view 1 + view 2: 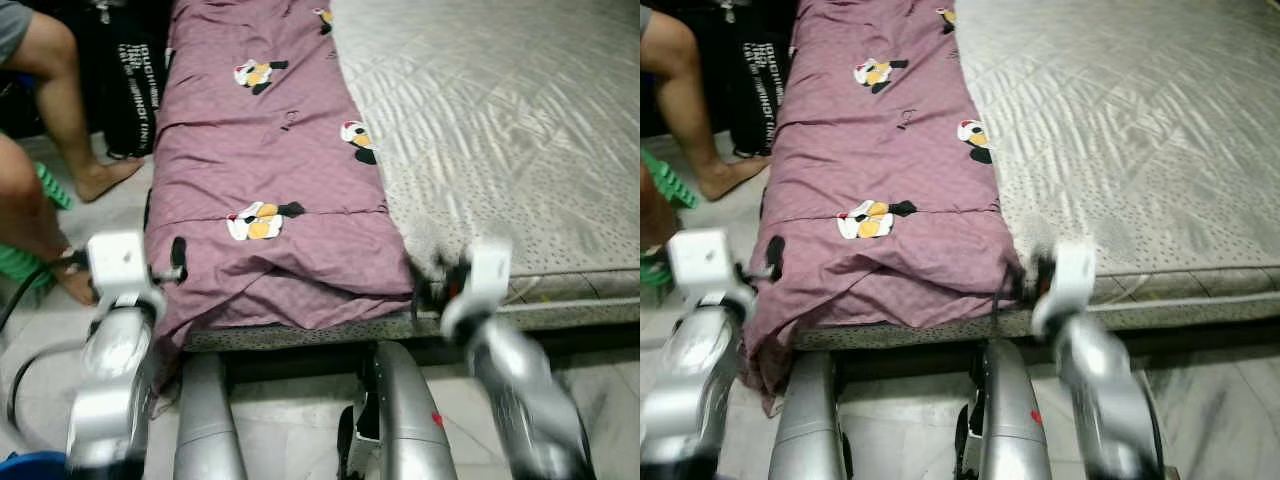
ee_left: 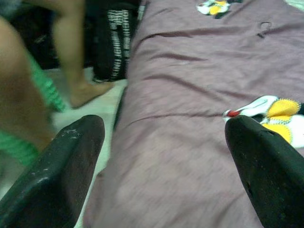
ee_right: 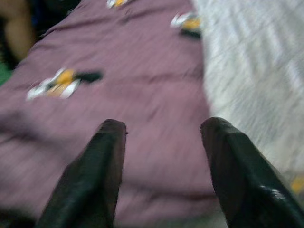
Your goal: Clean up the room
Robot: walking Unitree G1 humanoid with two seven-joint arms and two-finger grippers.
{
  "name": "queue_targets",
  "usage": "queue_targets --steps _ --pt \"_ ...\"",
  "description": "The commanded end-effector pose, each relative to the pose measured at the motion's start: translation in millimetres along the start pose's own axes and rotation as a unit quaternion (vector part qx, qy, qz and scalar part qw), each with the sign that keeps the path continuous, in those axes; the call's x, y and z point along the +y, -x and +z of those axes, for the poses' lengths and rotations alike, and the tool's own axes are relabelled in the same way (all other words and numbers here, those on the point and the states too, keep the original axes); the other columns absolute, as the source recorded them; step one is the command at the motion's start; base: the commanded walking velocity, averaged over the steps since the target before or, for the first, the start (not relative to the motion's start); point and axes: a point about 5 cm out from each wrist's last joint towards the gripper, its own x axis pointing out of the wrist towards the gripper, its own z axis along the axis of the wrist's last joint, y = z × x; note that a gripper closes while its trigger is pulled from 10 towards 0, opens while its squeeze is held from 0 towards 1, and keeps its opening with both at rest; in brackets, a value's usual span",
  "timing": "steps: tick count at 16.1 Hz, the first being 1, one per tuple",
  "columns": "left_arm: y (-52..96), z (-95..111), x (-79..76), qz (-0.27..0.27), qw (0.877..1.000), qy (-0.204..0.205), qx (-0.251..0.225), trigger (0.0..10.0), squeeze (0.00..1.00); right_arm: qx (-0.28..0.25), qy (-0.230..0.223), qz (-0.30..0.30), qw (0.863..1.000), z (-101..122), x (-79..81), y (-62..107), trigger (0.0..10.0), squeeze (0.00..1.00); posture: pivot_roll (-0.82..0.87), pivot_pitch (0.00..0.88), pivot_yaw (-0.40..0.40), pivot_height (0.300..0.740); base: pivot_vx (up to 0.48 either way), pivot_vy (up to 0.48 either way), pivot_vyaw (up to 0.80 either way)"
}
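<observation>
Left eye view puts me at the foot of the bed, with the purple blanket [image 1: 270, 170] lying as a long folded strip along the robot's left side of the mattress [image 1: 500, 130]. Its near end is bunched and hangs a little over the bed's edge, so I judge the tidying barely begun: the blanket is neither spread flat nor folded away, and most of the pale quilted mattress lies bare.

My left gripper [image 2: 164, 156] hovers just off the blanket's outer near corner, fingers spread wide with nothing between them; the wrist camera looks straight along the purple cloth. My right gripper [image 3: 164, 147] sits at the near end by the seam where blanket meets mattress, likewise spread wide and empty.

A person's legs [image 1: 60, 110] stand on the floor to the robot's left, beside a black bag [image 1: 130, 90] leaning by the bed, with something green [image 1: 25, 240] near them.

What is left, I reckon, is taking both near corners and drawing the blanket across or folding it.
</observation>
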Motion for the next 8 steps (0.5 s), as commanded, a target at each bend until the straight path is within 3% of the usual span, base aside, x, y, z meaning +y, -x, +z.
queue_targets --steps 1,3,5,8 --pt "-12.4 -4 -10.8 -0.026 1.000 0.000 0.011 10.0 0.00 -0.011 0.009 0.021 1.000 9 5.4 14.1 10.0 1.00 0.01 0.155 -0.033 0.524 0.000 0.000 0.00" --pt "-31.9 -5 -27.4 -0.056 0.998 0.004 0.023 10.0 0.00 -0.001 0.015 0.011 1.000 5 4.0 35.8 10.0 1.00 -0.04 0.165 -0.023 0.524 0.000 0.000 0.00" --pt "-52.0 -4 -55.5 -0.110 0.993 -0.001 0.036 10.0 0.00 0.013 0.026 -0.020 0.999 2 -0.7 56.7 10.0 1.00 -0.10 0.179 0.000 0.524 0.000 0.000 0.00" --pt "-61.8 -23 -83.4 -0.170 0.979 -0.031 0.105 10.0 0.00 0.011 0.032 -0.053 0.998 6 1.6 69.2 10.0 1.00 -0.15 0.206 0.036 0.524 0.000 0.000 0.00"
